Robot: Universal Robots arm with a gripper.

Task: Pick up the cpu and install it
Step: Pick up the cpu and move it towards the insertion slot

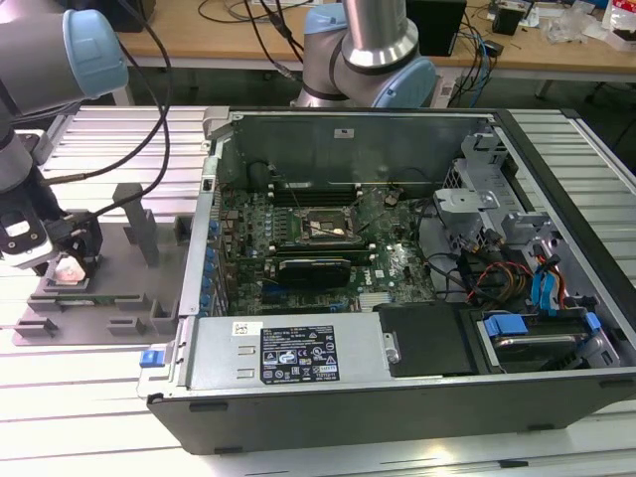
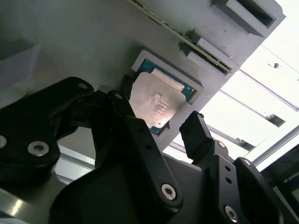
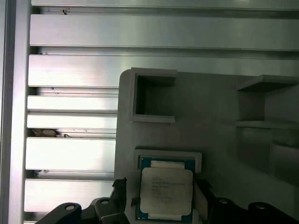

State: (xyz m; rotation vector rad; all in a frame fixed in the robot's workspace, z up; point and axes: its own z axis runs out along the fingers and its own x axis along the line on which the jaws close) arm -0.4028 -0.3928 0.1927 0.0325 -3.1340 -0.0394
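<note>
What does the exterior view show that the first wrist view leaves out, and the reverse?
Exterior view: the open computer case with its motherboard and black socket frame, and the arm reaching down over the grey fixture tray at the exterior view's left.
First wrist view: the cpu lying flat in a tray recess, silver top up, between the open fingers of the claw, with an empty square pocket nearby.
Shared: the tray, the slatted metal table and the claw.

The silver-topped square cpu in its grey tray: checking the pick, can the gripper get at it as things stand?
Probably yes. The black gripper hangs over the silver-topped square cpu with open fingers either side; nothing covers it in the grey plastic tray.
</note>
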